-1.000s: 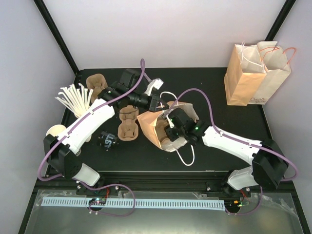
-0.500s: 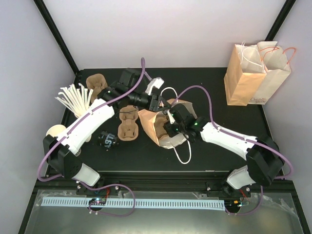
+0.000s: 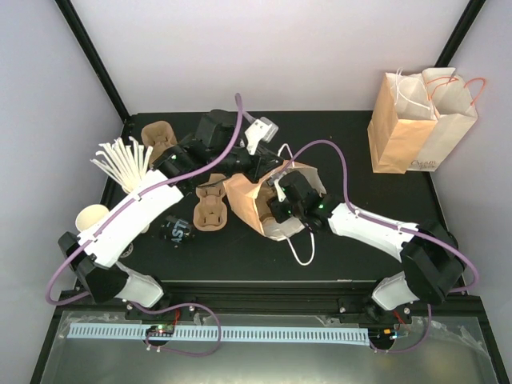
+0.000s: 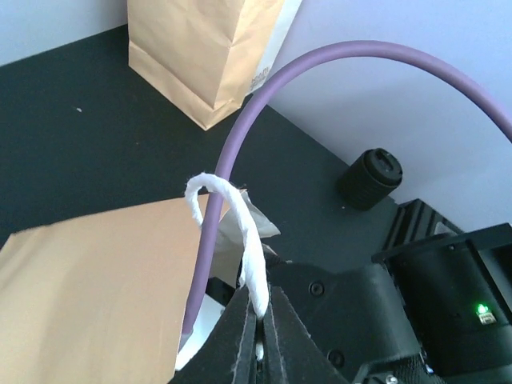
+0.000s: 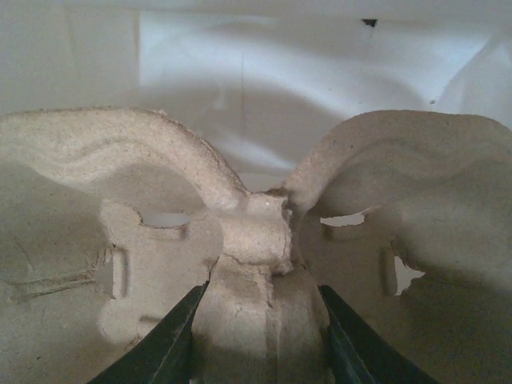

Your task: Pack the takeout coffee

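Note:
The takeout coffee (image 3: 174,231), a small cup with a black printed band, lies on its side on the black table left of centre, away from both grippers. A brown paper bag (image 3: 254,205) lies on its side at the centre. My left gripper (image 3: 258,166) is shut on the bag's white twisted handle (image 4: 254,264) and holds it up; in the left wrist view the gripper (image 4: 261,310) pinches the cord above the bag (image 4: 96,280). My right gripper (image 3: 281,210) reaches into the bag's mouth, shut on the middle ridge of a brown pulp cup carrier (image 5: 254,240).
Two more pulp carriers (image 3: 210,205) (image 3: 158,136) lie left of the bag. A bunch of white sticks (image 3: 120,162) and a lidless white cup (image 3: 90,216) stand at the far left. Upright brown bags (image 3: 420,120) stand at the back right, one also in the left wrist view (image 4: 204,56).
My left gripper has moved mainly right with the handle, pulling the bag's left side over its mouth. My right gripper has pushed the carrier a little further left into the bag.

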Robot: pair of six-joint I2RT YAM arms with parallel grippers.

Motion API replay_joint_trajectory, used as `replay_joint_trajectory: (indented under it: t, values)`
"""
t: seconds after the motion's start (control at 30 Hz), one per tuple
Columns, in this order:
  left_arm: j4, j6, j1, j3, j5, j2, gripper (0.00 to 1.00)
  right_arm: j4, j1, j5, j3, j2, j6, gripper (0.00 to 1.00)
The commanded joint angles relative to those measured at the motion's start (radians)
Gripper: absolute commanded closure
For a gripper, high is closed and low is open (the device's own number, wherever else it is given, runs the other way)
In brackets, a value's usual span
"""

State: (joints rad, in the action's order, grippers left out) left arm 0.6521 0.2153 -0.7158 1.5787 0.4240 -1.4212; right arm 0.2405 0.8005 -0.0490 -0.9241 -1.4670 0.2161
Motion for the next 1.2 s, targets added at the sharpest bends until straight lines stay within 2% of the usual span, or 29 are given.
replay_joint_trajectory:
  t: [0.0,0.17,0.37,0.57,0.77,0.93,1.03,1.17]
  values:
    - [0.009,-0.065,-0.060,0.124,-0.101,-0.046,0.99,-0.054,-0.005,-0.020,0.041,0.001,-0.007,0.73]
    - [-0.016,-0.075,-0.108,0.147,-0.057,-0.038,0.98,-0.111,-0.002,-0.035,0.083,0.013,-0.019,0.74]
    - [-0.084,0.084,-0.105,0.151,0.029,-0.035,0.99,-0.196,0.035,-0.061,0.148,0.073,-0.071,0.75]
    - [-0.236,0.174,-0.105,0.126,0.242,-0.034,0.98,-0.193,0.040,-0.005,0.146,0.027,-0.070,0.73]
    - [-0.252,0.160,-0.105,0.121,0.348,-0.004,0.98,-0.198,0.037,0.025,0.160,-0.012,-0.050,0.73]
    - [-0.234,0.110,-0.105,0.066,0.430,0.052,0.98,-0.190,0.034,0.057,0.173,0.036,-0.031,0.73]
    - [-0.177,0.051,-0.105,0.025,0.439,0.094,0.98,-0.123,0.022,0.028,0.182,0.085,-0.030,0.73]
    - [-0.149,0.010,-0.095,-0.051,0.395,0.161,0.98,0.216,0.022,-0.183,0.063,0.102,0.038,0.73]
